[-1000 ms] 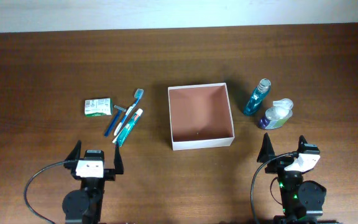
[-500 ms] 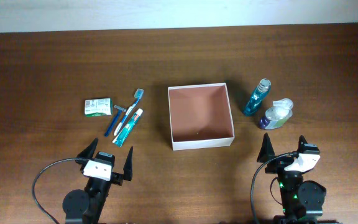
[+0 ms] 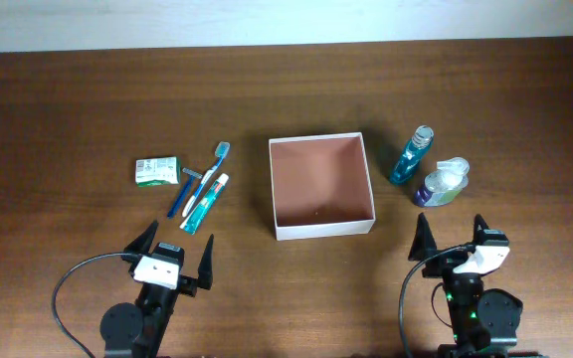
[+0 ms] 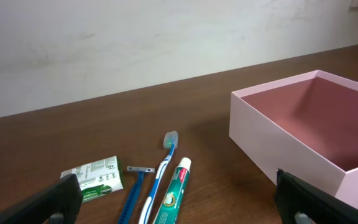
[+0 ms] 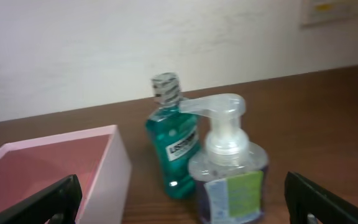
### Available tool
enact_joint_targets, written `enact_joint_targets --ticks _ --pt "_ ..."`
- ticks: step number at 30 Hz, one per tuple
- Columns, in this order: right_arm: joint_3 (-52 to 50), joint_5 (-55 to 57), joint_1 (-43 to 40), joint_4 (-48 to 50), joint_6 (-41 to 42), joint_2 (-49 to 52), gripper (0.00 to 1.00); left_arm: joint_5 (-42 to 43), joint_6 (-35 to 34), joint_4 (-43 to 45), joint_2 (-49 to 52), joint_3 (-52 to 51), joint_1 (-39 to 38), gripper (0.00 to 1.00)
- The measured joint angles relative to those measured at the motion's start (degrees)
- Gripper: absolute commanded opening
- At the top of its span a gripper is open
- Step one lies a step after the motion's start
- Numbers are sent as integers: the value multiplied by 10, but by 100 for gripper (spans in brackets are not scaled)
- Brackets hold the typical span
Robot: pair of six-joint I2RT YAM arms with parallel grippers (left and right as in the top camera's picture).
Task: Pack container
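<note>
The container (image 3: 323, 230), a square shallow box with white walls and a reddish-brown inside, stands empty mid-table; it also shows in the left wrist view (image 4: 272, 143) and the right wrist view (image 5: 114, 180). Left of it lie a toothpaste tube (image 3: 204, 204), a blue toothbrush (image 3: 215, 164), a blue razor (image 3: 195, 179) and a green-and-white packet (image 3: 156, 170). Right of it stand a teal mouthwash bottle (image 3: 411, 157) and a clear pump bottle (image 3: 443, 183). My left gripper (image 3: 177, 244) is open and empty just below the toothpaste (image 4: 174, 193). My right gripper (image 3: 453, 234) is open and empty just below the pump bottle (image 5: 229, 174).
In the left wrist view the razor (image 4: 135, 186), toothbrush (image 4: 160, 177) and packet (image 4: 95, 177) lie side by side ahead of the jaws. In the right wrist view the mouthwash bottle (image 5: 173, 146) stands behind the pump bottle. A pale wall runs along the table's far edge.
My left gripper has shifted right and turned slightly, now pointing at the toothpaste. My right gripper has edged a little to the left. The objects have not moved.
</note>
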Motion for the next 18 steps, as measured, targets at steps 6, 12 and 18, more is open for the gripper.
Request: enact_joint_targets --ticks 6,12,18 --pt "44 -9 0 -7 -1 35 98 0 0 0 0 0 0 100" --pt "249 2 0 -86 -12 200 99 2 0 0 -1 0 0 100" --pt "521 17 0 -267 -57 447 99 4 0 0 -1 0 0 100"
